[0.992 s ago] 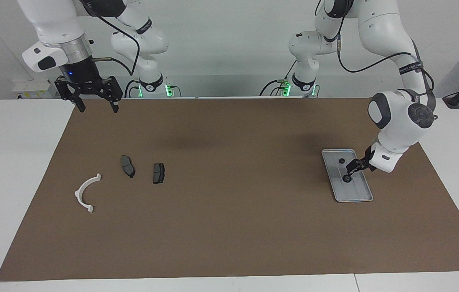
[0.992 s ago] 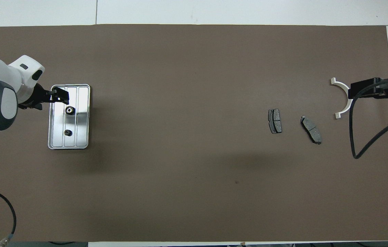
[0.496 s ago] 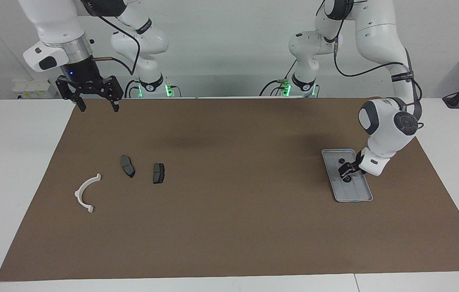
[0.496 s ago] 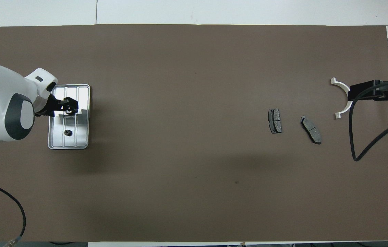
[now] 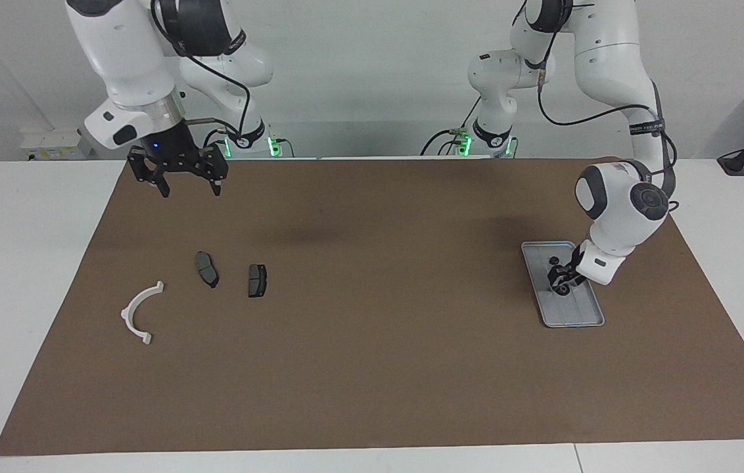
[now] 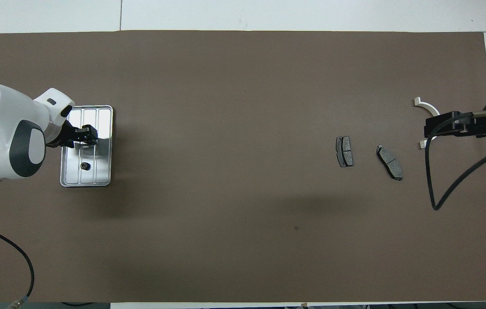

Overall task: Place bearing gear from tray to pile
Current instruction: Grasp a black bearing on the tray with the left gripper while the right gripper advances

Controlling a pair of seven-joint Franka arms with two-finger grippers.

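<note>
Here the left gripper (image 5: 560, 281) hides a gear in the tray (image 5: 582, 314), grip unclear; the right gripper (image 5: 186, 185) gapes.

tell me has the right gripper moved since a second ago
Yes. In the facing view the right gripper has shifted along the mat's robot-side edge toward the table's middle and dropped a little; it now hangs higher in that view than the two dark pads, open.

A silver-grey ridged tray (image 5: 574, 315) is gleaming on the brown mat (image 5: 372, 368) (two dark grey pads (image 5: 206, 269) and a white bracket (image 5: 139, 311) lying on that mat too).
</note>
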